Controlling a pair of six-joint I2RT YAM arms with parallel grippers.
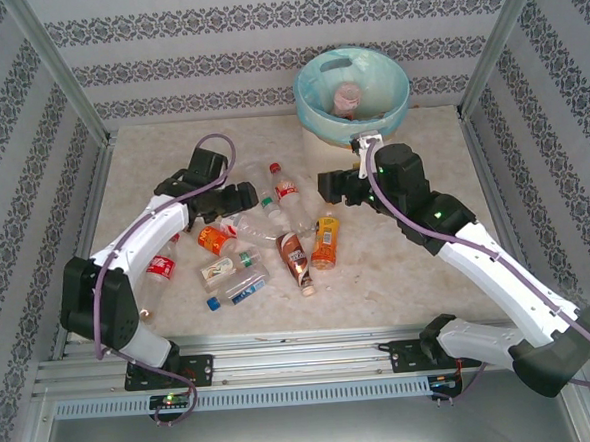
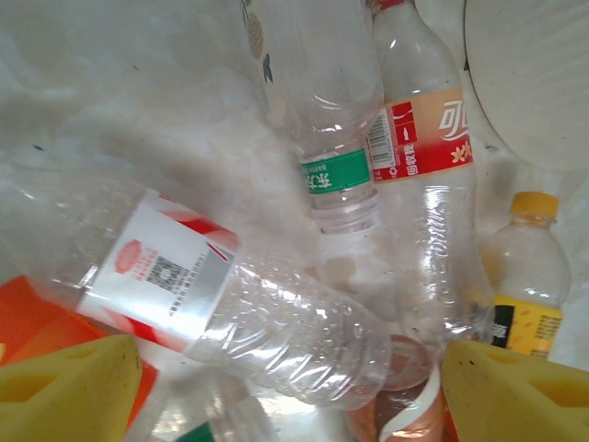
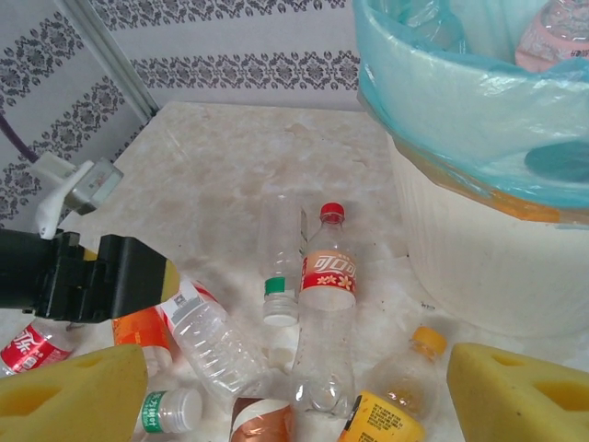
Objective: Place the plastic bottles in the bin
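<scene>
Both jaws stand spread: the left gripper (image 2: 294, 394) hovers over the plastic bottles (image 2: 276, 322). The right gripper (image 3: 294, 396) hangs empty near the bin (image 3: 479, 262)

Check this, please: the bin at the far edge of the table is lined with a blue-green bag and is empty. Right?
Not empty: the top external view shows a pink-labelled bottle lying inside the bin. It does stand at the far edge of the table, lined with a blue-green bag.
</scene>
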